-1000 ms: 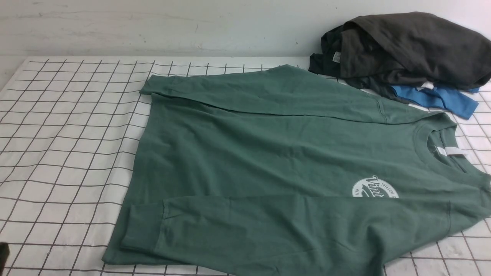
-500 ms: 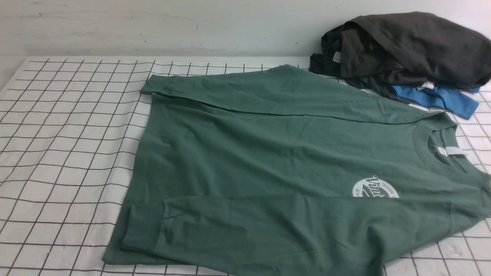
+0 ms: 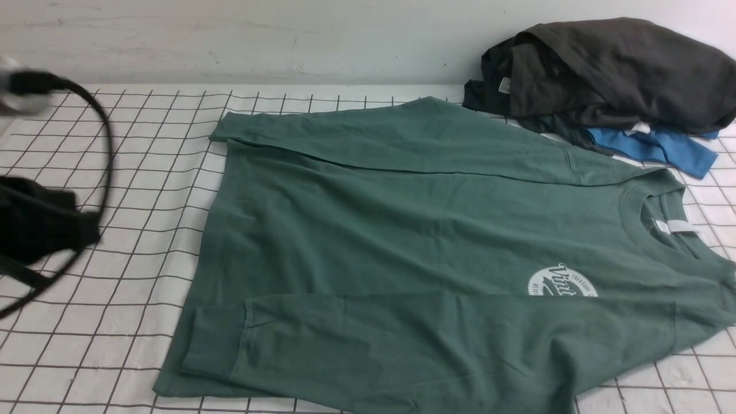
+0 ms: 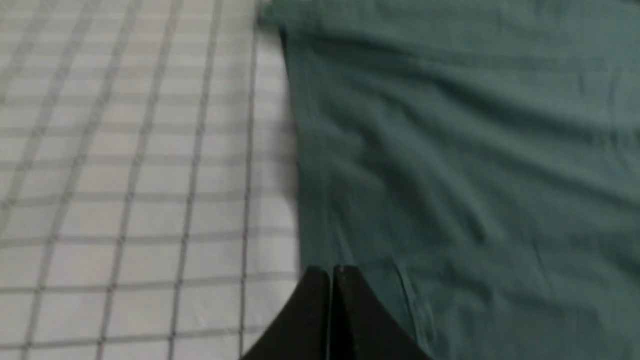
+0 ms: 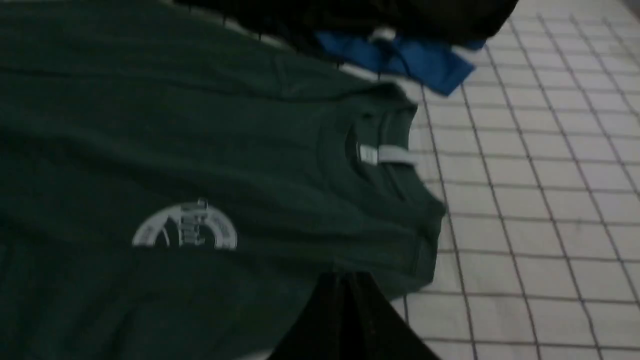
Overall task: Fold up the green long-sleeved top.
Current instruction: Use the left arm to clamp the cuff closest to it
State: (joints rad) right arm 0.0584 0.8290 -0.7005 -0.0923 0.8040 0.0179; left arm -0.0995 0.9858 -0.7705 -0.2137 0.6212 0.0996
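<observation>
Flagging: left end effector [image 4: 331, 274] and right end effector [image 5: 345, 280] are both pinched together, empty, and the green top [image 3: 414, 230] lies flat on the desk [image 3: 103, 144], so diving in like that you'd likely just bunch its hem [image 3: 201, 270].

— Looking for the top [image 3: 402, 230].
— Spread on the cloth [image 3: 149, 230], collar right, hem left, sleeves folded over the body.
— And the pile [image 3: 609, 80]?
— Behind, far right, by the far shoulder. Left arm [image 3: 40, 224] over the cloth's left edge, apart.

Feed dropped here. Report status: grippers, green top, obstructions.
Left gripper and right gripper shut, empty. Green top flat, sleeves folded across. Dark garments and blue garment heaped beside its far shoulder.
</observation>
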